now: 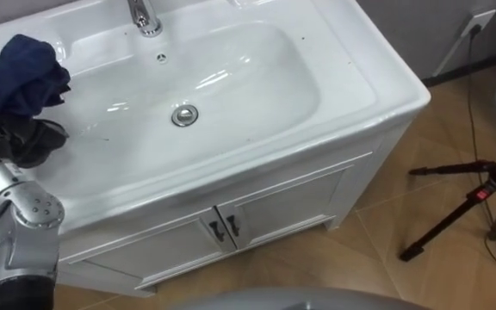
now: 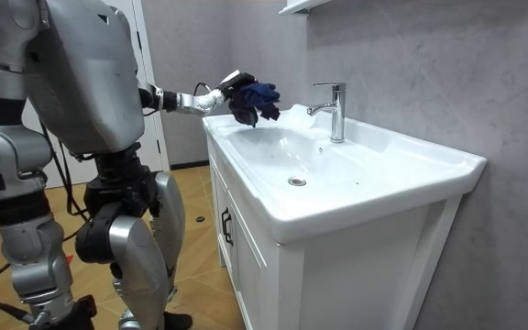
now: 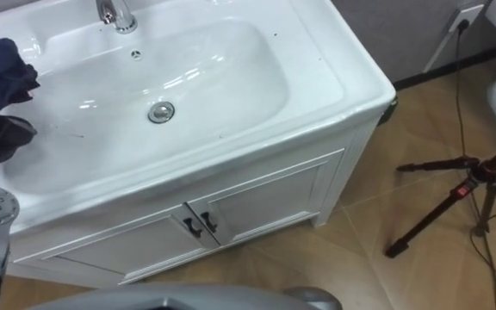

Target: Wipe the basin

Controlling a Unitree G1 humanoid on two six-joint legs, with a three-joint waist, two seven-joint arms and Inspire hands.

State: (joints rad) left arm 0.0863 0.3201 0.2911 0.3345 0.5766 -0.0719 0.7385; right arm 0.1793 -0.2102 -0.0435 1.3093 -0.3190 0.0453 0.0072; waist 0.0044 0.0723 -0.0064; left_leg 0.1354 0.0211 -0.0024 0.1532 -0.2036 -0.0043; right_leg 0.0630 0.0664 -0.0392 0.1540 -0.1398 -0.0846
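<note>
The bunched dark blue cloth [image 1: 24,69] hides the upper part of the left hand [image 1: 26,138] that grips it. The faucet [image 1: 145,17] is cut off by the top edge just above its base, and the white basin [image 1: 351,60] runs out past the left edge. A black tripod [image 1: 468,202] on the floor is cropped at the right edge, and the wall socket [image 1: 482,21] has a black cord plugged into it.
</note>
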